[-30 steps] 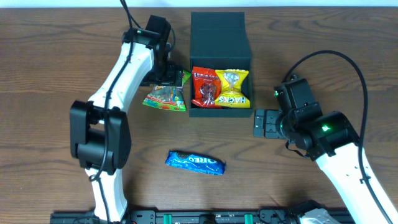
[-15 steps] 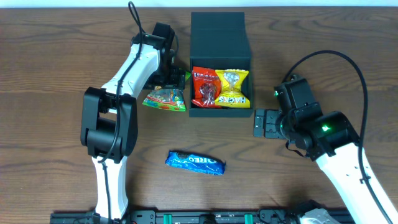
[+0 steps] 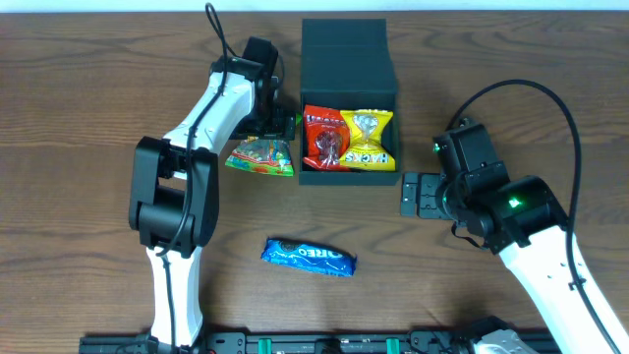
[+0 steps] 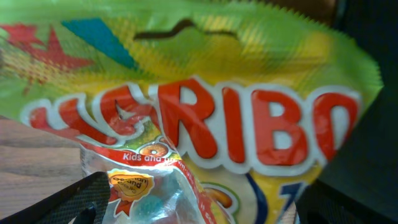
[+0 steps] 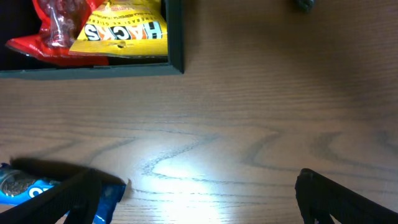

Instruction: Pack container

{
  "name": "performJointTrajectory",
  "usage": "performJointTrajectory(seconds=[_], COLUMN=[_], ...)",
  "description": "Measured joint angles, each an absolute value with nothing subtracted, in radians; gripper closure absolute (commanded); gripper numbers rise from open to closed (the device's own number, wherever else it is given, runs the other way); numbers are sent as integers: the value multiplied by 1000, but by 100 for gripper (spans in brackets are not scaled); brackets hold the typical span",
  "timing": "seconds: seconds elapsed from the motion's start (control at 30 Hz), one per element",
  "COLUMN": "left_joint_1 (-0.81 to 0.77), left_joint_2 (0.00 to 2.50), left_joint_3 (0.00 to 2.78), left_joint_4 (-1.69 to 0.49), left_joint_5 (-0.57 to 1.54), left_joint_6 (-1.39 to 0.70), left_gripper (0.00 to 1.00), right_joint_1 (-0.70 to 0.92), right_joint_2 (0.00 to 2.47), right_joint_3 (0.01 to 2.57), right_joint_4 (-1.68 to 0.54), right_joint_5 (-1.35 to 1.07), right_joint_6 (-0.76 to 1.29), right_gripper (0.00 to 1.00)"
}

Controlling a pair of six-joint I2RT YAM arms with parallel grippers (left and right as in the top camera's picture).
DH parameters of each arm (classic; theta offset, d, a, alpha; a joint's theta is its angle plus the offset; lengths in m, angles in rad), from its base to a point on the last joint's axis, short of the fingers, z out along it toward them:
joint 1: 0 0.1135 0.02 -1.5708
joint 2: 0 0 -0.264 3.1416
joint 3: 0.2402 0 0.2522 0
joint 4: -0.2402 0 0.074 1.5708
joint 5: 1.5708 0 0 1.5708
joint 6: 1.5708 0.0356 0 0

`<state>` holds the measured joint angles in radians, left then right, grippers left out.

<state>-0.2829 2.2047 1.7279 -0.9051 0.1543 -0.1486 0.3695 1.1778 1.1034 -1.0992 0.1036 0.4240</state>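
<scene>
On a dark wood-grain table [image 3: 88, 79], seen from overhead, one container [image 3: 348, 175] sits at the back centre: a matte, dark teal-black square box whose hinged flap lid [image 3: 344, 44] stands open on the far side. Its walls look plain and unmarked.

Four snack packets are in view. Two lie side by side inside the box, a red packet [image 3: 324, 138] on the left touching a yellow Hacks packet [image 3: 368, 138] on the right. Two lie on the table: a green-and-yellow Haribo bag [image 3: 260, 155] just left of the box, and a blue Oreo packet [image 3: 309, 256] well apart from it, nearer the front edge.

Two white arms work the scene. The left gripper [image 3: 278, 120] hangs over the Haribo bag, hard against the box's left wall. In the left wrist view the bag fills the picture and the fingers [image 4: 87, 199] appear spread at the lower corners, the bag's middle between them.

The right gripper [image 3: 411, 195] hovers over bare wood just right of the box's front corner, its fingers [image 5: 68, 193] held wide apart with nothing between them. Its wrist camera catches the box's front wall and part of the Oreo packet.
</scene>
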Motion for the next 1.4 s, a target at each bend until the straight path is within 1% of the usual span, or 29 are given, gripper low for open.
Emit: performJointTrajectory(seconds=[0.03, 0.07, 0.1, 0.13, 0.2, 0.23, 0.27, 0.33, 0.5, 0.67, 0.7, 0.77, 1.4], left_joint_1=[-282, -282, -282, -282, -282, -282, -282, -282, -282, -282, -282, -282, -282], left_joint_2=[2205, 2205, 2205, 2205, 2205, 2205, 2205, 2205, 2205, 2205, 2205, 2205, 2201], left_joint_3=[1723, 1723, 1723, 1723, 1723, 1723, 1723, 1723, 1723, 1723, 1723, 1723, 1723], left_joint_4=[-905, -905, -904, -903, -898, -894, -892, -891, -890, -889, -889, -889, -889], left_joint_5=[154, 154, 154, 155, 154, 154, 155, 154, 154, 155, 154, 156, 178], left_joint_6=[-149, -149, -148, -150, -142, -138, -140, -130, -134, -130, -129, -127, -134], left_gripper=[4, 1, 11, 17, 24, 31, 36, 48, 66, 79, 87, 94, 94], right_joint_1=[369, 369, 369, 369, 369, 369, 369, 369, 369, 369, 369, 369, 369], right_joint_2=[1178, 1178, 1178, 1178, 1178, 1178, 1178, 1178, 1178, 1178, 1178, 1178, 1178], right_joint_3=[1103, 1103, 1103, 1103, 1103, 1103, 1103, 1103, 1103, 1103, 1103, 1103, 1103], right_joint_4=[-1099, -1099, -1099, -1099, -1099, -1099, -1099, -1099, -1099, -1099, -1099, -1099, -1094], right_joint_5=[104, 104, 104, 104, 104, 104, 104, 104, 104, 104, 103, 104, 103], right_joint_6=[424, 424, 424, 424, 424, 424, 424, 424, 424, 424, 424, 424, 424], right_gripper=[1, 1, 1, 1, 1, 1, 1, 1, 1, 1, 1, 1, 1])
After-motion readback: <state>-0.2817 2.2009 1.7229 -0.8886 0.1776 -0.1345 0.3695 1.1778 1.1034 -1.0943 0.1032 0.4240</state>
